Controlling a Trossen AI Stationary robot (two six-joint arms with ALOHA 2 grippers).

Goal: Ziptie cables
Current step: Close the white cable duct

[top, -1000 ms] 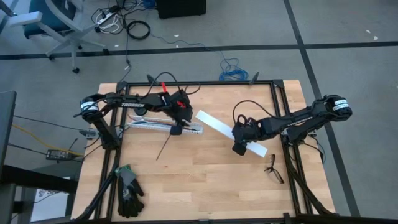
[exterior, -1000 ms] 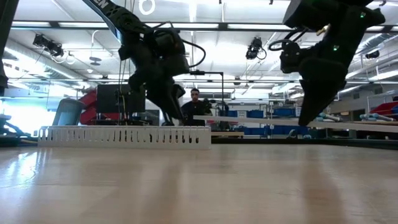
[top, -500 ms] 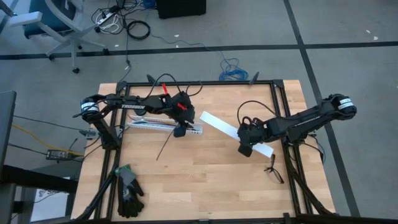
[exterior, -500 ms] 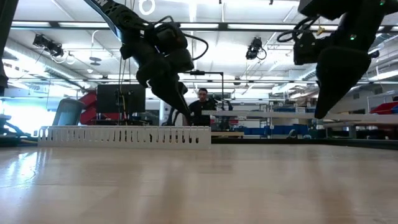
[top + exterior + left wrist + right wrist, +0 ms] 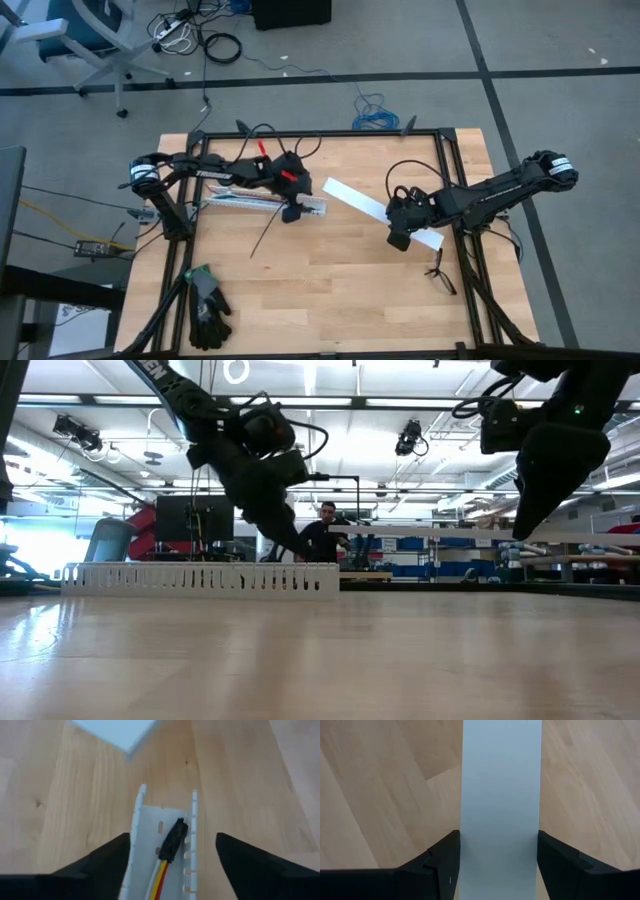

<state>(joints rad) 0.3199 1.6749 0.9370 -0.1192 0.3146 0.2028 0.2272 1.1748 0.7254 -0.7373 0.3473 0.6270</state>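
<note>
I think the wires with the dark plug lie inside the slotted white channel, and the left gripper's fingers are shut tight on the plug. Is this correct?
Not quite. The wires with the dark plug do lie inside the slotted white channel, but the left gripper is open: in the left wrist view its fingers stand wide on either side of the channel, not touching the plug.

A large open lab: ceiling strip lights (image 5: 400, 402), monitor (image 5: 195, 518), floor cables (image 5: 222, 46), office chair (image 5: 85, 35).
</note>
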